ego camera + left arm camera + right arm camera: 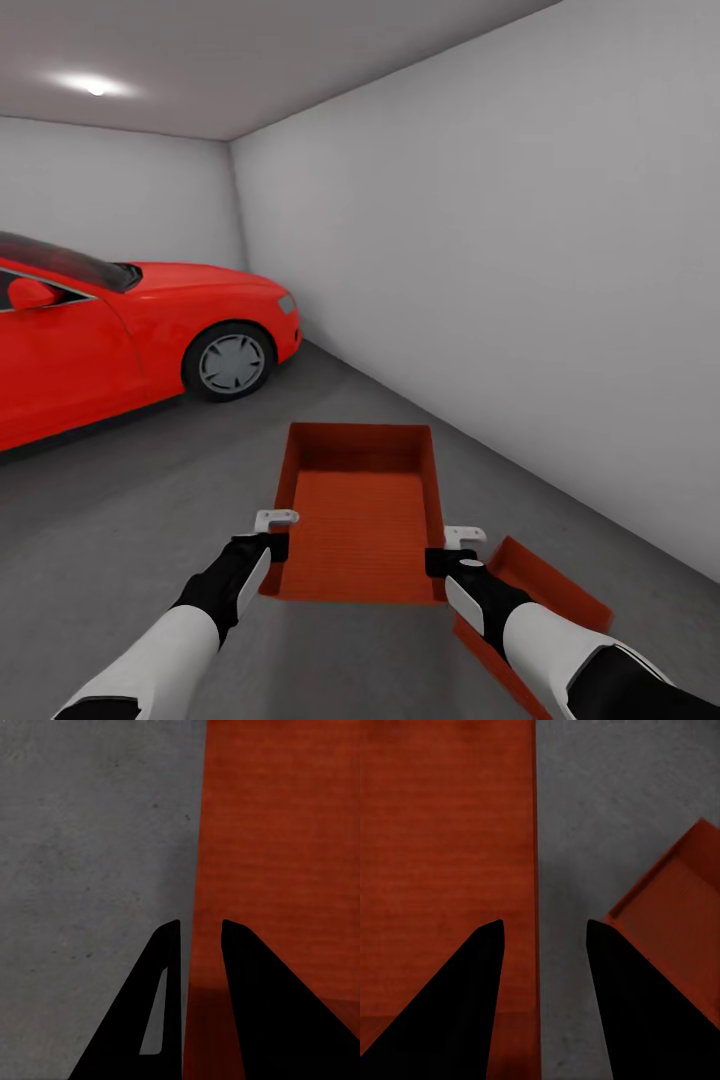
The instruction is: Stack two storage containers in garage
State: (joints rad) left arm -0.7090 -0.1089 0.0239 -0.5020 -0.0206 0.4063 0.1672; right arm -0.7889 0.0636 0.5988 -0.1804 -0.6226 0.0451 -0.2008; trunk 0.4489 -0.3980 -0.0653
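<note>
An orange-red storage container hangs level in front of me, above the grey concrete floor of the garage. My left gripper is at its left wall; seen from the left wrist, that gripper has its fingers drawn narrowly around the container wall. My right gripper is at the right wall; seen from the right wrist, that gripper straddles the wall of the container with gaps on both sides. The second container lies on the floor just beyond my right wrist, angled, and its corner appears past the right gripper.
A red car is parked at the left, its front wheel a short way ahead. A plain white wall runs along the right side. Bare concrete stretches between the car and the wall.
</note>
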